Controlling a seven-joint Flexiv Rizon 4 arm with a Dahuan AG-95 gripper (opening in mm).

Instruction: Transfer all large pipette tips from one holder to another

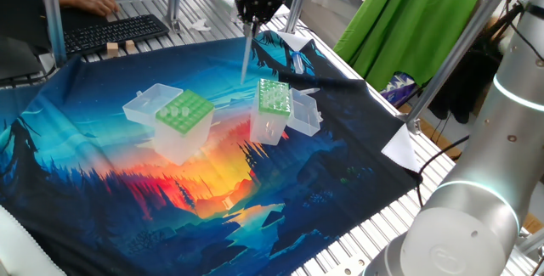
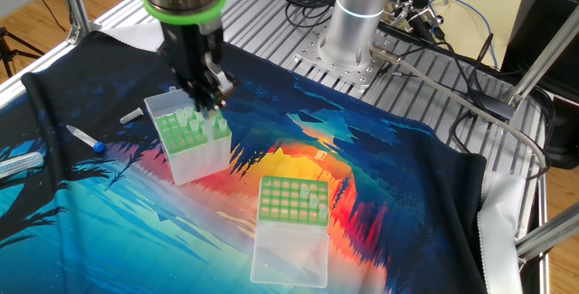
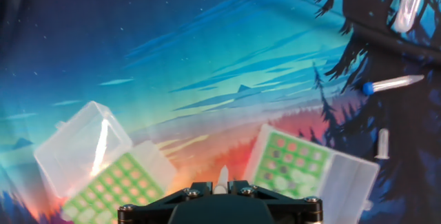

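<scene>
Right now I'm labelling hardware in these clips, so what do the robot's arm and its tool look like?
The arm is made of thick, smooth silver-grey cylindrical links with rounded joints. A bright green ring circles the wrist above a black tool with two short dark fingers. Black cables run behind the silver base column on the slotted metal table.

We find no legible text, label, brand, number or sign in any of the three views; the two clear boxes carry no readable marking on lids or green plates; the printed cloth shows a landscape picture only, without lettering; the keyboard at the far edge is too small for its keys to be read.
</scene>
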